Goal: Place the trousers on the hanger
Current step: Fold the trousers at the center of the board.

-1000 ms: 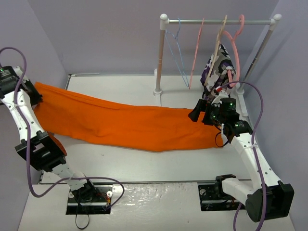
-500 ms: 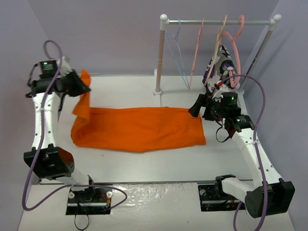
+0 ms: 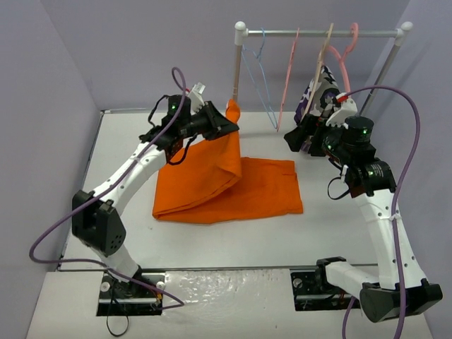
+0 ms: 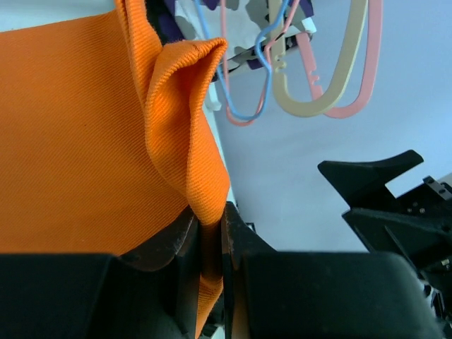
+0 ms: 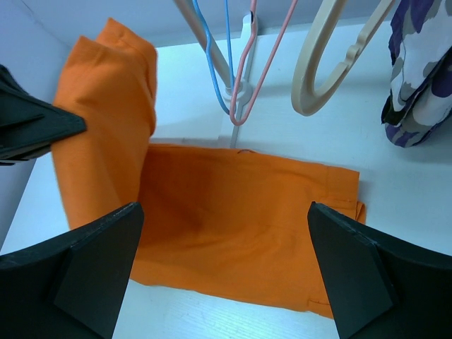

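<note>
On table (image 3: 127,141): trousers (image 3: 226,183) at centre, left end raised and held in left gripper (image 3: 232,125), just before rack's left post. Behind trousers, far right: rack (image 3: 318,31). On rack, left to right: hanger (image 3: 258,78), other hangers (image 3: 291,70), garment (image 3: 321,88). Near trousers' far right corner, before garment: right gripper (image 3: 293,141).

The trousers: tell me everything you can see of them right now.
The trousers are plain bright orange cloth with a fine ribbed weave. They are folded over: one part lies flat on the white table, and the other end is lifted and drapes back over it, pinched in the shut left gripper close to the rack's left post. The open right gripper hovers above their right end, not touching. They are not on the light-blue hanger.
</note>
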